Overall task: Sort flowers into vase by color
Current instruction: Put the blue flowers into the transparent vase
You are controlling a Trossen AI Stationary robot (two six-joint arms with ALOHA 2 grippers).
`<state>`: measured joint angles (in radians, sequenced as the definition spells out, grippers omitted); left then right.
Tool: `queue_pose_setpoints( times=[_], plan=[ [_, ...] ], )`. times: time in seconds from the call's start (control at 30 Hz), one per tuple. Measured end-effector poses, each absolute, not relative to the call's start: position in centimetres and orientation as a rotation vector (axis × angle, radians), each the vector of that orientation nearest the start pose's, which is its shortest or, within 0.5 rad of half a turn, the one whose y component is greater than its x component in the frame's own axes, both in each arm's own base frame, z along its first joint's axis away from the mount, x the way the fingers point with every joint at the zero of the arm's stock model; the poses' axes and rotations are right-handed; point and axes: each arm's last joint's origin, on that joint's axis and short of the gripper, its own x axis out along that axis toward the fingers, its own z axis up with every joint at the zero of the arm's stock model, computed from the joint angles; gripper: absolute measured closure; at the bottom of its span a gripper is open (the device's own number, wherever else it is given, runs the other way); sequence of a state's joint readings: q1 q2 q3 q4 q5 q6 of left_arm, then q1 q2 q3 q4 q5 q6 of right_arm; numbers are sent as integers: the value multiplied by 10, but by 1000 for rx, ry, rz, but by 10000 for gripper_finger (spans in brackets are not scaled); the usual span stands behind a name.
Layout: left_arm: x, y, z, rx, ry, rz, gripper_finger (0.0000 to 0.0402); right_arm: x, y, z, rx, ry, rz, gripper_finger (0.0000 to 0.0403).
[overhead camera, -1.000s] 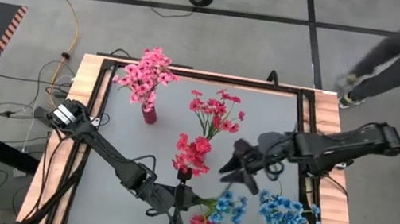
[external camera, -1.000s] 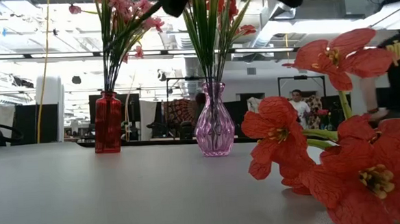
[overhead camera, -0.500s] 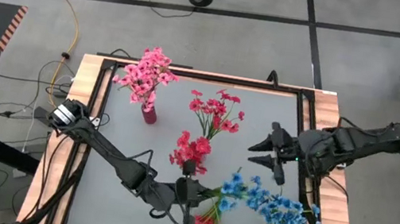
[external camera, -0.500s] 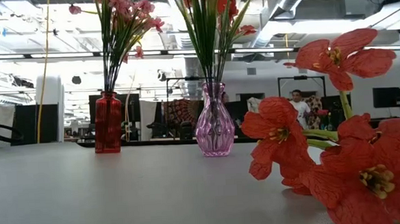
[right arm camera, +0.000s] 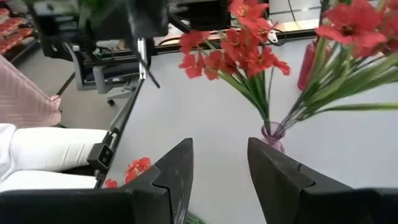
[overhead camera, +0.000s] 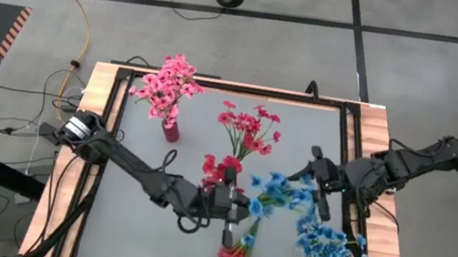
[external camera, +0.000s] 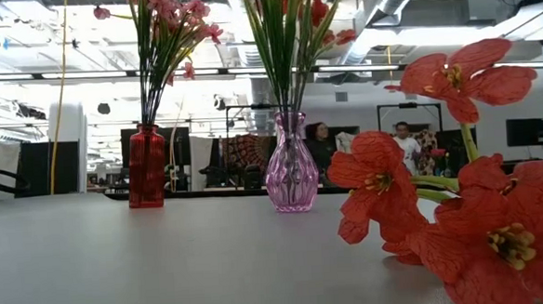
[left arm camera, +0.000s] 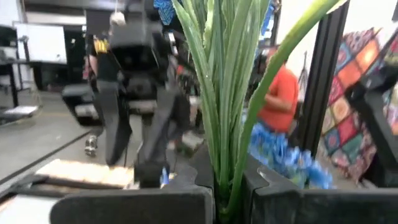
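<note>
The left tool (overhead camera: 233, 210) is closed on a blue flower (overhead camera: 267, 193), up above the worktop (overhead camera: 129, 233). The right tool (overhead camera: 316, 190) is partly open with nothing in it, just beside the blooms

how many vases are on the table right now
2: a red vase holding pink flowers at the table's far left, and a clear purple vase holding red flowers near the far middle. Others may be hidden by blossoms.

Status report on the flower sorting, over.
Left gripper shut on blue sprig, lifted mid-table. Right gripper open beside it. Blue pile waiting.
</note>
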<state>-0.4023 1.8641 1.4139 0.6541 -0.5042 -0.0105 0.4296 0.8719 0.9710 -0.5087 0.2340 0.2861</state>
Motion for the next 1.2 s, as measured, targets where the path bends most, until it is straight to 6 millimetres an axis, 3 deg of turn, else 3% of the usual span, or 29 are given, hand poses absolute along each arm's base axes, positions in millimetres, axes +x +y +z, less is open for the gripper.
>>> queue_pose_setpoints(
  times=[0.3, 0.7, 0.9, 1.2],
  plan=[
    [409, -146, 324, -105, -202, 126, 400, 181, 84, 364, 49, 225, 218, 223],
    [408, -148, 326, -98, -212, 110, 400, 214, 102, 361, 59, 108, 236, 223],
    [408, -150, 325, -91, -202, 85, 400, 212, 105, 361, 53, 116, 256, 223],
    [407, -156, 321, -65, -182, 67, 400, 189, 107, 368, 50, 129, 318, 223]
  ],
)
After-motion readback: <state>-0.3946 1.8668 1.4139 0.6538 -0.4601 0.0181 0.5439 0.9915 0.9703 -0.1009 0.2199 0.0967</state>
